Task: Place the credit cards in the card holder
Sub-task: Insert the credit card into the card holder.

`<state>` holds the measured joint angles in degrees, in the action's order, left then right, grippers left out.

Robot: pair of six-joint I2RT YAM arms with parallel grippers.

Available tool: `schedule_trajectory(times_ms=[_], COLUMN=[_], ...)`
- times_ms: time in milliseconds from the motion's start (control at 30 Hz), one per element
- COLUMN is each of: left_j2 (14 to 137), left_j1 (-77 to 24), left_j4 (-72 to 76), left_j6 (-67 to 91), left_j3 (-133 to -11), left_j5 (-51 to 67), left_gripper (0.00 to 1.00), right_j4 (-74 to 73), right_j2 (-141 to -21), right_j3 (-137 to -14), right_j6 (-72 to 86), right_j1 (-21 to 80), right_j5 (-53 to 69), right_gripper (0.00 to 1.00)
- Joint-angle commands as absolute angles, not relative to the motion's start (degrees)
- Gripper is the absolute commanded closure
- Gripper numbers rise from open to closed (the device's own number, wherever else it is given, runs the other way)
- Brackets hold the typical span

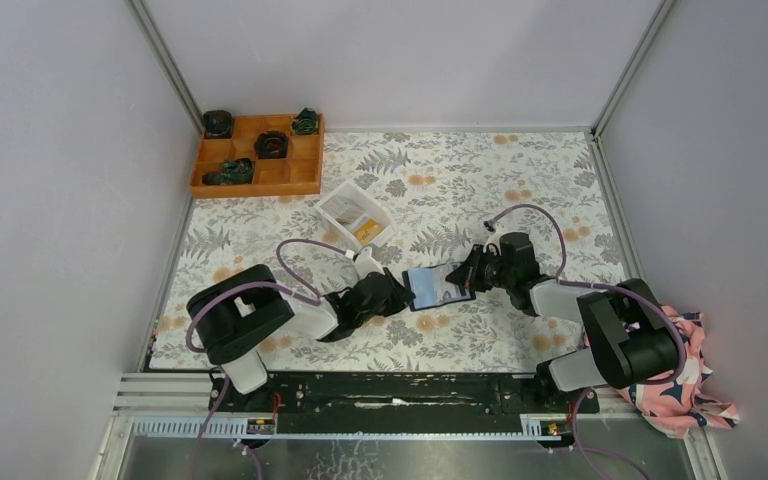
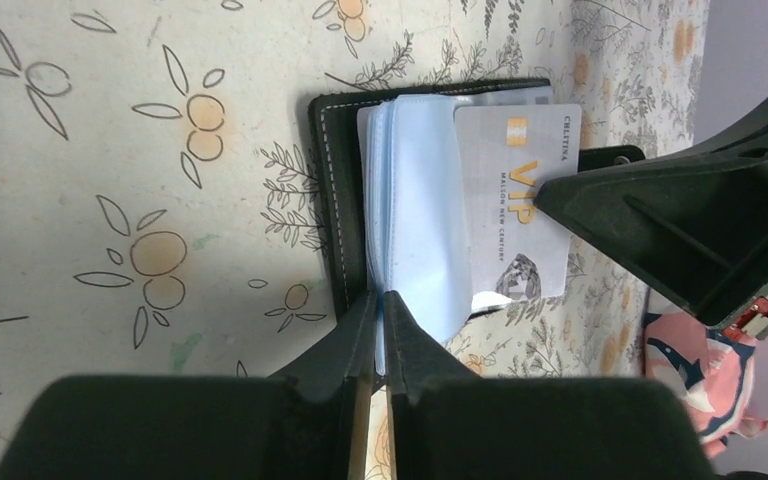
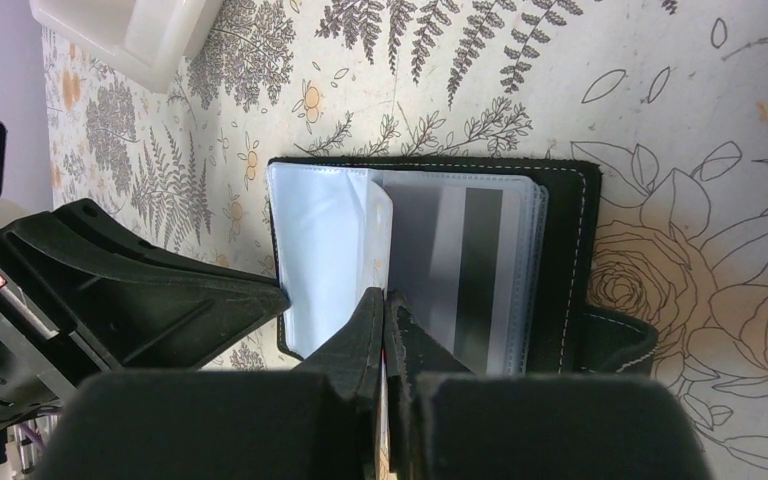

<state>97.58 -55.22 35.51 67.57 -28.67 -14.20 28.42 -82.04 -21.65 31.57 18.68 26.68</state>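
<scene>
My left gripper (image 2: pixel 381 305) pinches a pale sleeve of the one open card holder (image 2: pixel 328 200) mid-table. My right gripper (image 3: pixel 384 300) is clenched at its opposite page. At least two credit cards lie inside. Beyond: one white tray (image 1: pixel 338 205), one orange box (image 1: pixel 257 183), floral cloth (image 1: pixel 480 170), lilac walls (image 1: pixel 400 50).

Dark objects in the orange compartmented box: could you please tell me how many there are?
4 dark objects in the orange box: one in the far-left corner, one in the far-right corner, one in the middle, one near-left. None looks hidden.
</scene>
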Motion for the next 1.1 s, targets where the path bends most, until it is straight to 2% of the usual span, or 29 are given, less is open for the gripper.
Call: schedule_trajectory(times_ms=[0,300,1067], left_j2=[97.1,94.3,98.0], left_j1=[-54.9,-54.9,-54.9], left_j4=[27.3,22.1,21.4], left_j6=[64.9,63.6,62.6], left_j3=[-29.6,-30.0,-31.6], left_j5=[-20.4,-22.9,-20.5], left_gripper=[0.88,0.88,0.9], right_j4=[21.4,23.6,31.6], right_j2=[-81.7,-83.1,-87.7], right_j3=[-20.7,-20.4,-21.4], right_j6=[31.4,33.0,36.5], right_j1=[19.8,19.7,19.7], right_j5=[29.6,30.3,25.9], right_gripper=[1.0,1.0,1.0])
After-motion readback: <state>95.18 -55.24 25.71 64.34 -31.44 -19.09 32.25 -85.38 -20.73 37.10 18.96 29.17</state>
